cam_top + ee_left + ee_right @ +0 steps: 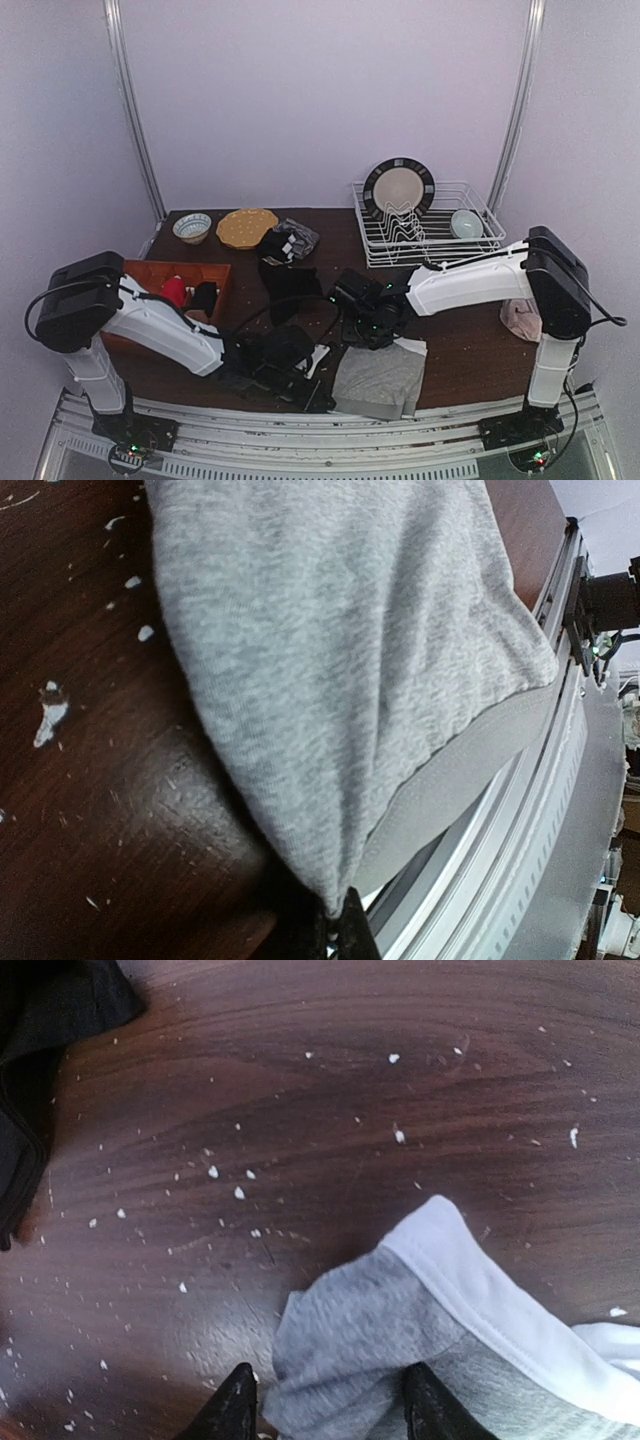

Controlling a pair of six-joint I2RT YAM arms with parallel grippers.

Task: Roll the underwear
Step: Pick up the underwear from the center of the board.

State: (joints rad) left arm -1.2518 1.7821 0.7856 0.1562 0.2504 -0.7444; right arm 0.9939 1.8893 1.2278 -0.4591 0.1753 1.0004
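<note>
The light grey underwear point(378, 378) with a white waistband lies flat near the table's front edge. My left gripper point(322, 392) is at its left edge. In the left wrist view point(338, 925) it is shut on a pinched corner of the grey cloth point(330, 660). My right gripper point(375, 335) is at the far edge of the garment. In the right wrist view point(333, 1415) it is open, its fingertips point(237, 1410) on either side of a grey corner point(370, 1340). Black underwear point(290, 285) lies mid-table and shows in the right wrist view point(40, 1020).
A wire dish rack point(480, 245) with a plate point(398, 190) and bowl point(465, 223) stands at the back right. A yellow plate point(246, 228), a small bowl point(192, 227), a striped cloth point(297, 238) and a wooden box point(150, 272) are on the left. A pale cloth point(520, 318) lies at the right.
</note>
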